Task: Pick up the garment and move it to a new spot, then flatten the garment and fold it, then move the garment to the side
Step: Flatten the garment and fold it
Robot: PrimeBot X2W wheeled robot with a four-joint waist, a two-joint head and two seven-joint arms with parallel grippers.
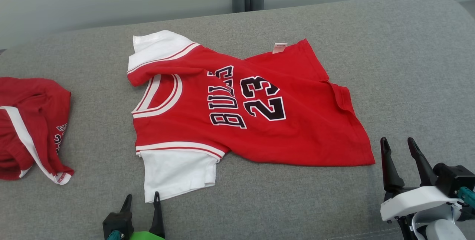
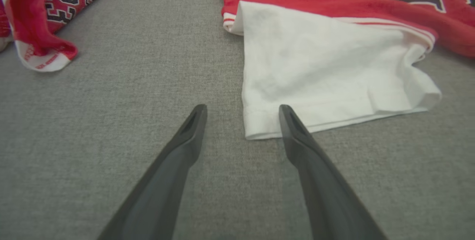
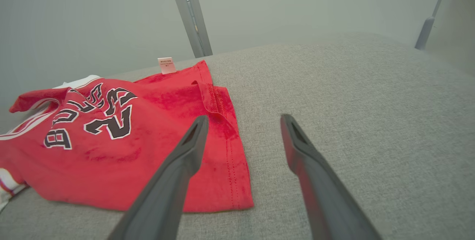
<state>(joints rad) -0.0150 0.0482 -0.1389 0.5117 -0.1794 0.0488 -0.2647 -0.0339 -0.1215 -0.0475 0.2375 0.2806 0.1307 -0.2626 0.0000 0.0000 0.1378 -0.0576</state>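
The shirt [image 1: 241, 110] is lying mid-cushion [image 1: 408, 65], print up and rumpled, with one white sleeve [image 2: 315, 69] pointing towards us. We are hovering our left gripper [image 1: 143, 195] at that sleeve's cuff and our right gripper [image 1: 397, 140] near the hem corner, both spread wide and empty. We are judging this to be the pickup: next we need a pinch on the cuff and another on the hem. A second red garment [image 1: 29, 128] is lying well apart on our left.

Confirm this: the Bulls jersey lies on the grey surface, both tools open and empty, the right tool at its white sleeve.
One thing is wrong: it is the left tool at the white sleeve, as the left wrist view shows. The rest holds: jersey on the grey surface, both tools open and empty.
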